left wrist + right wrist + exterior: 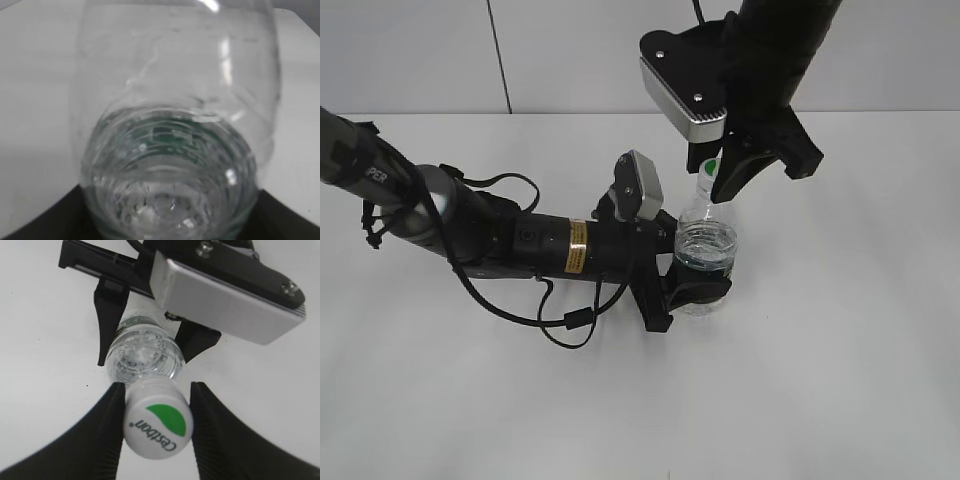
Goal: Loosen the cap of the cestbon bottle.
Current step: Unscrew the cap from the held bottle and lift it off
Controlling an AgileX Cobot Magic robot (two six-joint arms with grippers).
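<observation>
cap [158, 425]: small, rigid, likely slick; right gripper [156, 435] fingers grip its sides.
cestbon bottle [706, 250]: thin, crushable; left gripper [692, 285] pinches body below cap.

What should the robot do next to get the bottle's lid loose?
Probably open the right gripper, turn it back, then grip the cap and twist again. Its fingers sit either side of the cap, both against it, while the left gripper holds the cestbon bottle upright.

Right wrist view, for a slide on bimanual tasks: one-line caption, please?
Right gripper straddles the white Cestbon cap while the left gripper holds the clear bottle below.
</observation>
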